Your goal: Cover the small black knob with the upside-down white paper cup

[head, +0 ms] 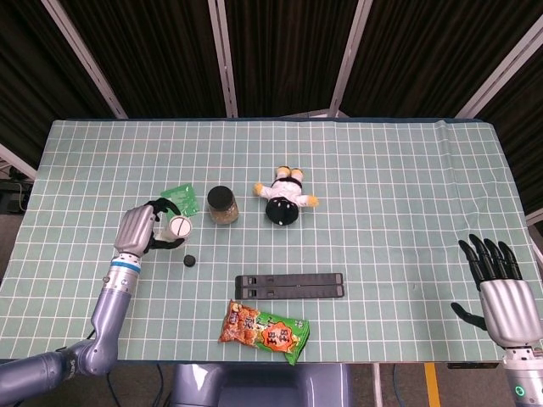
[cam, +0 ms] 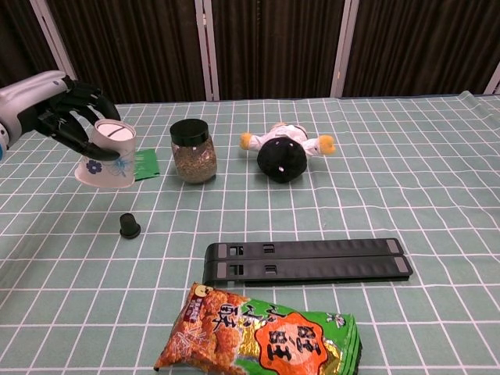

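White cup (head: 180,226), upturned, sits clamped in my left hand (head: 138,229) just up-left of the knob (head: 190,260), ready to drop. From the chest, cup (cam: 106,156) hangs above the knob (cam: 129,226), clear. Right hand (head: 502,288) idles, fingers apart.

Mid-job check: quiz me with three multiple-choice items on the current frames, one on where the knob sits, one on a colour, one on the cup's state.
1. Where is the knob?
A. Under the cup
B. Bare on the table, below and right of the cup
C. Beside the doll

2. What colour is the jar lid?
A. Black
B. White
C. Green

3. What state is the cup in?
A. Standing on the table
B. Lying on the snack bag
C. Held off the table by the left hand, upside down

Answers:
1 B: the knob shows uncovered on the cloth in both views.
2 A: the lid is plainly black.
3 C: the fingers wrap the cup, base up, with cloth visible under it.
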Available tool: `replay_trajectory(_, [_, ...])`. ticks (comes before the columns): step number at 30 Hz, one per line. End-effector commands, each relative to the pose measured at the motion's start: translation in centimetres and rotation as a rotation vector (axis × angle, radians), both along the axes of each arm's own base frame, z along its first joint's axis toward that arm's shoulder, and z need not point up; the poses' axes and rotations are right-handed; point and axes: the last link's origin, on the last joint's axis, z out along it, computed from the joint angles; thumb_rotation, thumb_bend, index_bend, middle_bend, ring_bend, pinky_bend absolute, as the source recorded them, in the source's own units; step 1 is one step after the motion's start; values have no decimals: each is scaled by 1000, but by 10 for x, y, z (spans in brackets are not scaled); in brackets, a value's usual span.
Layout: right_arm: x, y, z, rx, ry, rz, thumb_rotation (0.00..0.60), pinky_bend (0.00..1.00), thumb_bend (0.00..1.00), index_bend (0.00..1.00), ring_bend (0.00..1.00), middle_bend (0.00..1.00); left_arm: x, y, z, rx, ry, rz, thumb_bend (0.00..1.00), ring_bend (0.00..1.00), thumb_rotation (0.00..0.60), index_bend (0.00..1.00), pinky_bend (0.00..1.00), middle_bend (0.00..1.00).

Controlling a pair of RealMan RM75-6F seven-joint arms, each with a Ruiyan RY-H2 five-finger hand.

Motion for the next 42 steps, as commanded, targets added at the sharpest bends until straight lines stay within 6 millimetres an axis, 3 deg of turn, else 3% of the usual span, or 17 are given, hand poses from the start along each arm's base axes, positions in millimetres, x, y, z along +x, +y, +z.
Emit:
replay_trajectory(1, [0, 0, 0, 0, 1, -1, 600, 0, 0, 0, 0, 0, -12, 0, 2, -40, -321, 47, 183, 322, 600, 505, 421, 348])
replay_trajectory(4, [-1, -1, 0, -1, 0, -9, 600, 0, 0, 0, 0, 0, -23, -6, -24, -125, -380, 51, 183, 323, 600, 504, 421, 349])
replay_trajectory(11, [-3, 0, 2, -3, -2, -10, 600, 0, 0, 0, 0, 0, -39, -11, -47, -170, -431, 27, 184, 323, 600, 504, 420, 348])
replay_trajectory(28, [-3, -1, 4, -6, -7, -12, 600, 0, 0, 0, 0, 0, -50, -15, -60, -155, -381, -2, 184, 299, 600, 496, 391, 324])
replay_trajectory(30, [-3, -1, 3, -4, -7, -12, 600, 0, 0, 0, 0, 0, -52, -16, -61, -160, -363, -6, 186, 185, 600, 414, 280, 209])
replay_trajectory(32, [-3, 0, 4, -4, -7, -10, 600, 0, 0, 0, 0, 0, -57, -18, -62, -201, -315, 2, 186, 50, 600, 226, 118, 65])
replay_trajectory(34, [-3, 0, 4, -6, -8, -10, 600, 0, 0, 0, 0, 0, -60, -17, -57, -211, -292, 7, 182, 0, 600, 32, 9, 0])
replay_trajectory(40, [-2, 0, 5, -9, -13, -9, 600, 0, 0, 0, 0, 0, -60, -17, -31, -135, -261, -25, 167, 0, 600, 0, 0, 0])
replay_trajectory(42, [-1, -1, 5, -5, -16, -3, 600, 0, 0, 0, 0, 0, -59, -18, -11, -78, -219, -72, 167, 0, 600, 0, 0, 0])
